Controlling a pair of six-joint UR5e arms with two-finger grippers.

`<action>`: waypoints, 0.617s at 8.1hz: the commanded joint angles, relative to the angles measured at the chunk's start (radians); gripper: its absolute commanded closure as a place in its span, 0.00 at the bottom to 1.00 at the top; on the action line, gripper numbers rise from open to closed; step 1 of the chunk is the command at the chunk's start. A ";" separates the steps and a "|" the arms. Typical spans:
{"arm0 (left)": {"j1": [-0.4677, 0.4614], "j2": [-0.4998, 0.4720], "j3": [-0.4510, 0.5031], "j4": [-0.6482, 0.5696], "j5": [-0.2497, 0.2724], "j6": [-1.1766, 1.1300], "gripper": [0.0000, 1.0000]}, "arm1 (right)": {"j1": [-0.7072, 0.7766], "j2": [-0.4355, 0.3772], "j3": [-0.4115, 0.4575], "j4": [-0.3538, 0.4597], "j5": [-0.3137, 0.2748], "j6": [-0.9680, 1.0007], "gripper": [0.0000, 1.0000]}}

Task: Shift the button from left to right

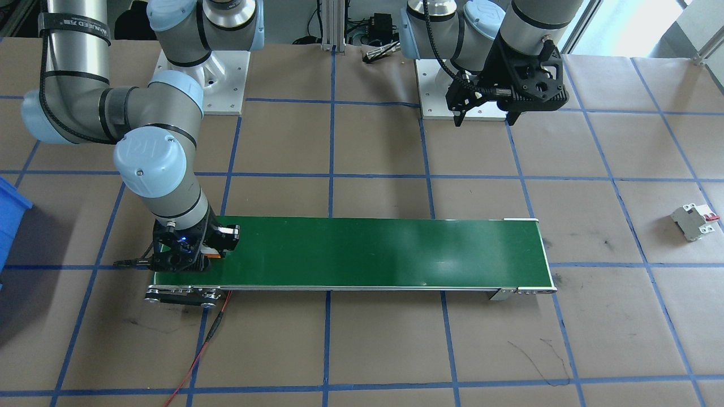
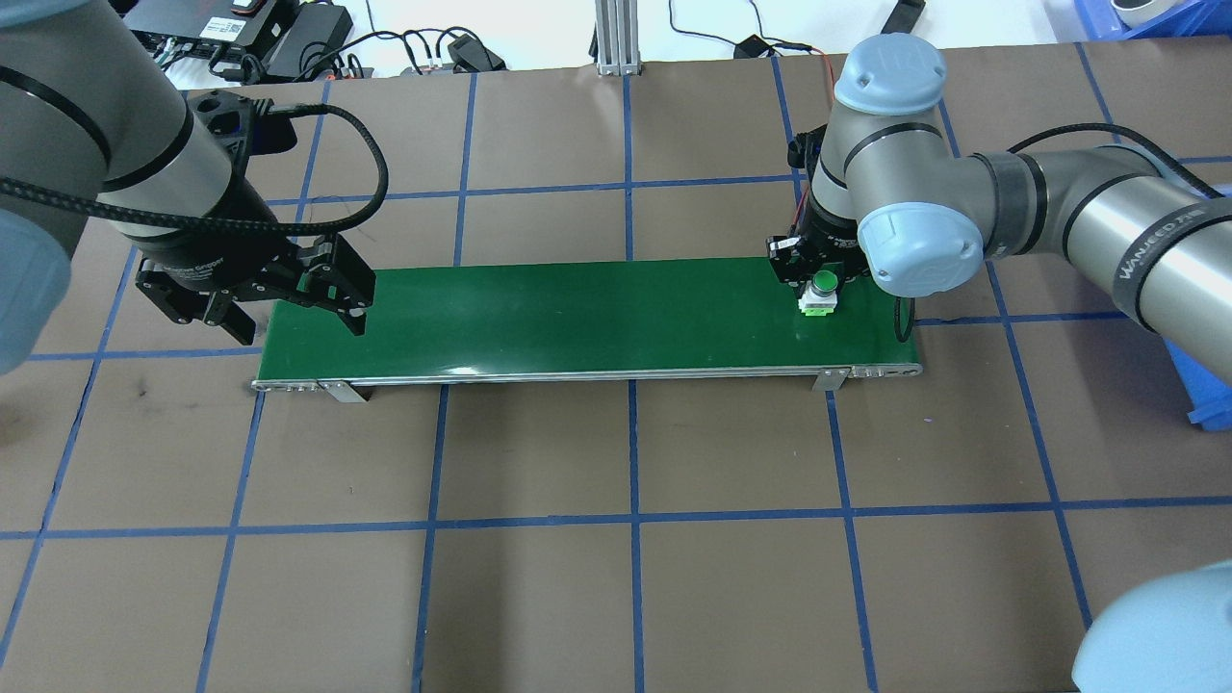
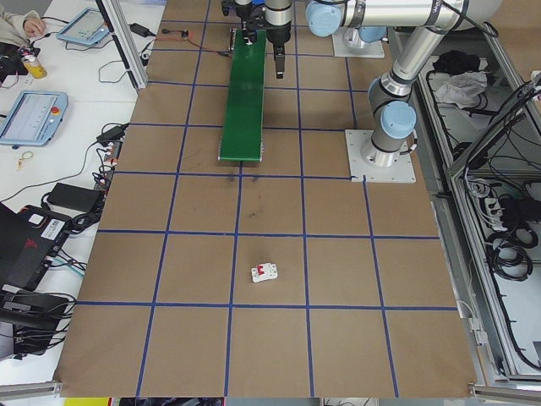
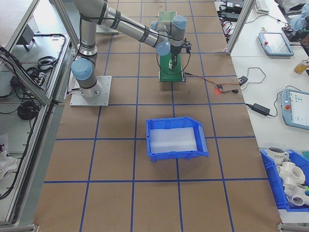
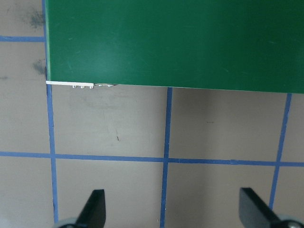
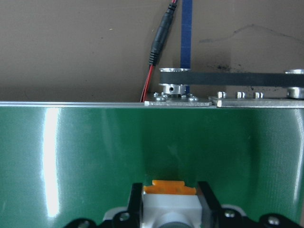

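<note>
The button (image 2: 821,289), with a green cap and white-grey collar, stands on the right end of the green belt (image 2: 577,318). My right gripper (image 2: 816,277) reaches down over it from the far side. In the right wrist view its fingers (image 6: 136,199) press against both sides of the button (image 6: 170,205), whose orange base points ahead. In the front view only an orange sliver of the button (image 1: 214,255) shows under the right gripper (image 1: 195,251). My left gripper (image 2: 300,327) hangs open and empty beside the belt's left end; its two fingertips (image 5: 95,209) are spread wide over bare paper.
A grey-white circuit breaker (image 1: 693,221) with a red lever lies on the brown paper beyond the belt's left end. A blue bin (image 4: 176,137) stands past the belt's right end. A red wire (image 1: 198,356) runs from the belt's motor end across the table.
</note>
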 commanded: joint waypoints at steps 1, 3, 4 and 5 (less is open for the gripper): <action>-0.001 0.003 -0.007 -0.001 -0.012 -0.014 0.00 | -0.041 -0.014 -0.021 0.006 0.001 -0.077 1.00; 0.002 -0.017 -0.010 0.087 0.002 0.001 0.00 | -0.184 -0.034 -0.135 0.085 0.024 -0.205 1.00; 0.005 -0.018 -0.010 0.142 0.003 0.003 0.00 | -0.276 -0.054 -0.162 0.090 0.086 -0.307 1.00; 0.010 -0.017 -0.004 0.169 0.005 0.001 0.00 | -0.355 -0.085 -0.170 0.095 0.095 -0.461 1.00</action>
